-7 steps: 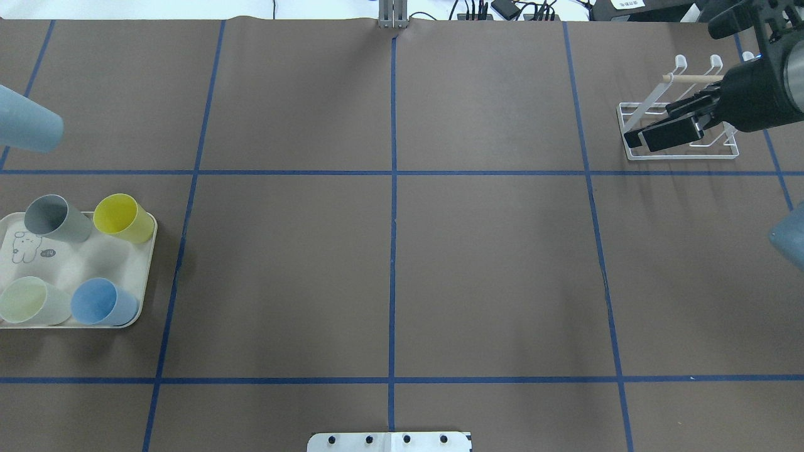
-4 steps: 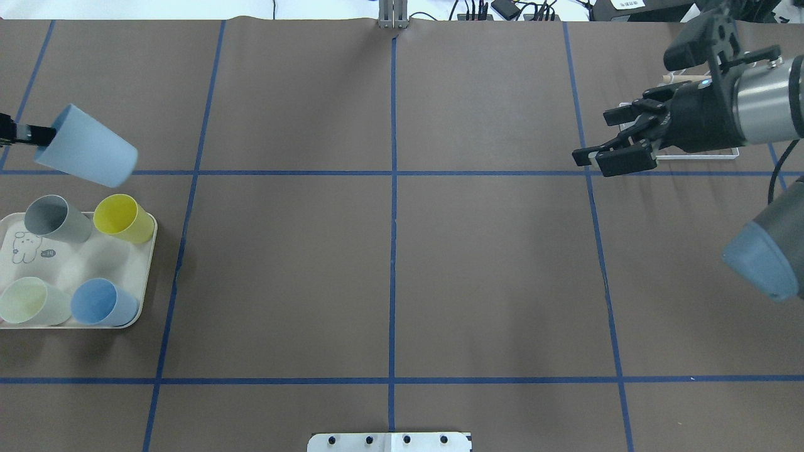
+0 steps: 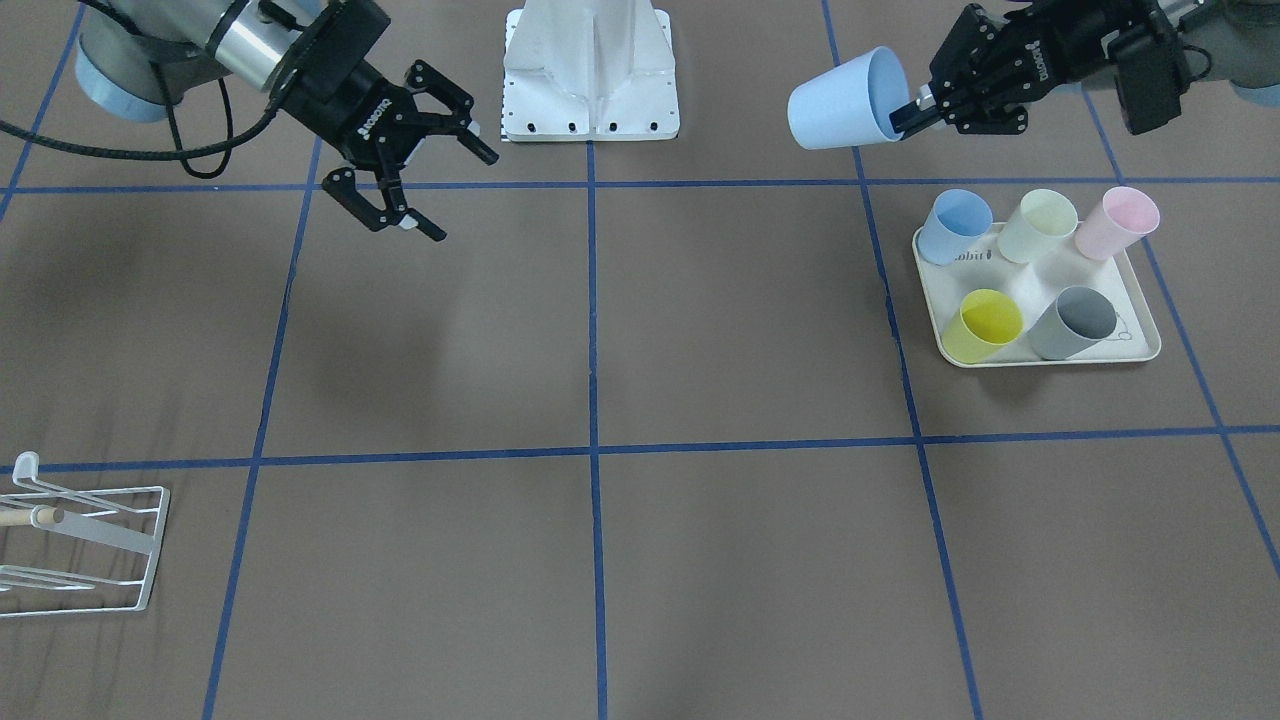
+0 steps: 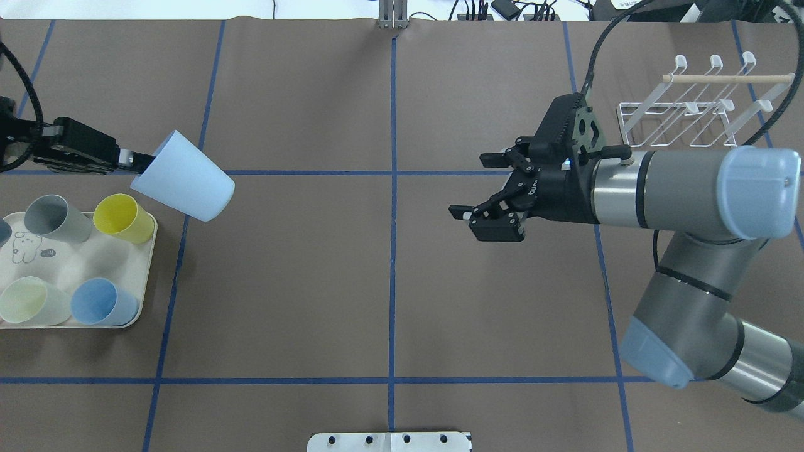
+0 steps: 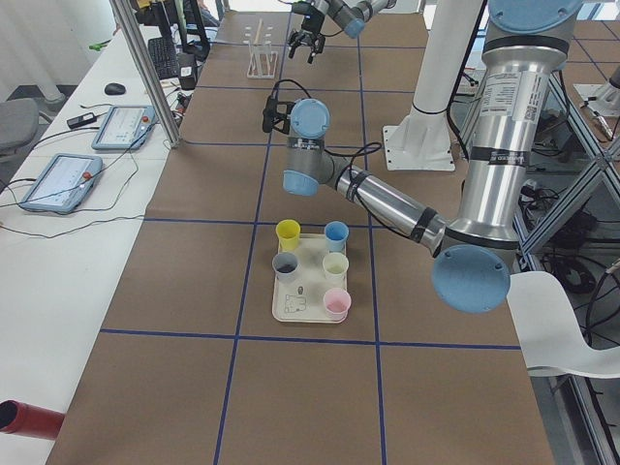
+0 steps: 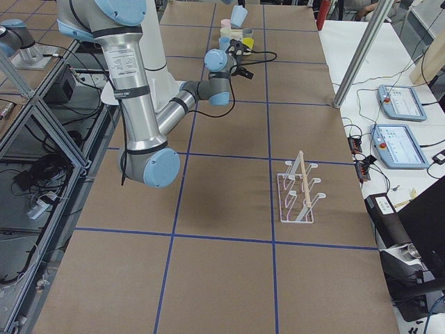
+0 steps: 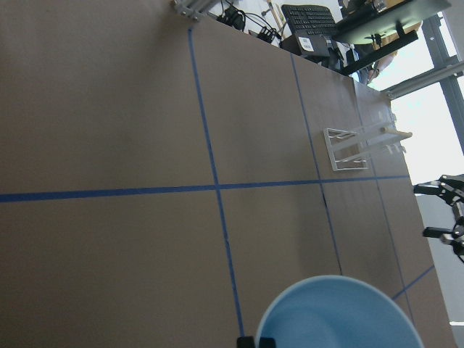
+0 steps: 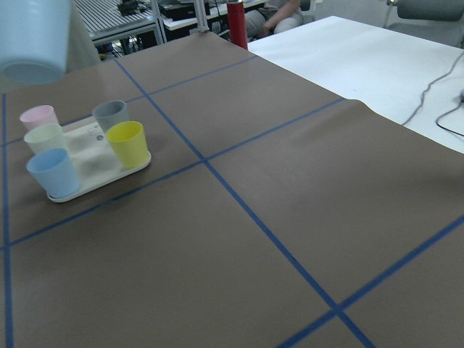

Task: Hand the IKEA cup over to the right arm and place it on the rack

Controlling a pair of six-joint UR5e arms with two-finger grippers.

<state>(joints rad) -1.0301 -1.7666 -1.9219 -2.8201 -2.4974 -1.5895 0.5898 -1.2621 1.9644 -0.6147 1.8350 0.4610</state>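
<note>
Finds IKEA cup (image 4: 182, 177), light blue, aloft on the robot's left side, near the far corner of the tray (image 4: 151, 276). Notes left gripper (image 4: 139, 162) pinching its rim, one finger inside the mouth, one outside. Notes long axis near level, closed base leading toward the middle of the table, mouth facing back at the left gripper. Finds right gripper (image 4: 470, 188) spread wide and holding nothing, across the centre line, well apart from the cup, jaws aimed toward it. Judges handover not yet made: base end nearer the right arm, hence the likely place for its grasp, around the body clear of the rim. Records rack (image 4: 722, 79) on the far right side, beyond the right gripper, well apart from the cup.
</note>
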